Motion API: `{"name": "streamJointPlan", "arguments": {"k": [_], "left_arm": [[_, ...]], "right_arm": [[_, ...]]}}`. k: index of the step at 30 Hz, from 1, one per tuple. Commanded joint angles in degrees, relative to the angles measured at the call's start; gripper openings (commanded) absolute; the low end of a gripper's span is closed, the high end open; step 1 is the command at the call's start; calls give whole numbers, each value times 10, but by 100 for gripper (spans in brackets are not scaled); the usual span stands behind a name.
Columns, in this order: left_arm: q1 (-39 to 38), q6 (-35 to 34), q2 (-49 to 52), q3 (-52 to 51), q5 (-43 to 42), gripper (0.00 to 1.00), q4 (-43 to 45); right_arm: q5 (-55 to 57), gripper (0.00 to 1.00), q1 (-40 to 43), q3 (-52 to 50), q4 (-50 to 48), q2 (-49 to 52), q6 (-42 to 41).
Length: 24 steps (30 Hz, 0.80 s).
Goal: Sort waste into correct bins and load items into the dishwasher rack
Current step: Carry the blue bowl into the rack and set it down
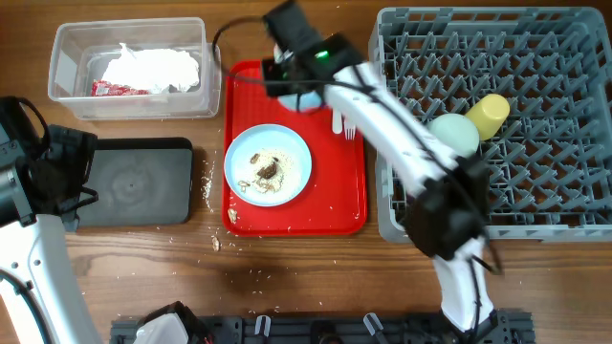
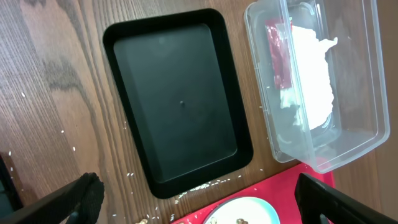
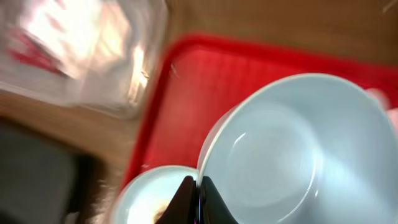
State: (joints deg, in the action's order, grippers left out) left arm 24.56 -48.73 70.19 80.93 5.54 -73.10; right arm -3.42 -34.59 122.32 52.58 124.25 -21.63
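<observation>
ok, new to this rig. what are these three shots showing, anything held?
Two robot arms at a wooden table. One picture looks down from a fixed overhead camera; the other two come from a camera on each wrist, showing its own tool. On the table: a clear tub with napkins and a red wrapper, a black tray, a red tray carrying a plate of food scraps and white cutlery, and a grey rack holding a green bowl and yellow cup. The left tool hangs open by the black tray, empty. The right tool is shut on the rim of a light blue bowl over the red tray.
</observation>
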Motion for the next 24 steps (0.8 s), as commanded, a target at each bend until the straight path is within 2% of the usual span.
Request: {"name": "streamJointPlan", "arguments": {"k": [1,7,11,13,14,19,24], "left_arm": [[4,3,-1,0,5,100,2],[4,3,-1,0,5,100,2],[4,3,-1,0,5,100,2],[4,3,-1,0,6,100,2],[4,3,-1,0,5,100,2],[4,3,-1,0,5,100,2],[4,3,-1,0,5,100,2]], "right_arm": [[-70,4,57,2,31,-110,-9],[-149,4,180,2,182,-192,4],[-230,4,259,2,302,-211,78],[-234,4,294,2,371,-213,98],[-267,4,323,-4,396,-215,142],[-423,4,396,-109,396,-255,235],[-534,4,428,-246,396,-278,329]]}}
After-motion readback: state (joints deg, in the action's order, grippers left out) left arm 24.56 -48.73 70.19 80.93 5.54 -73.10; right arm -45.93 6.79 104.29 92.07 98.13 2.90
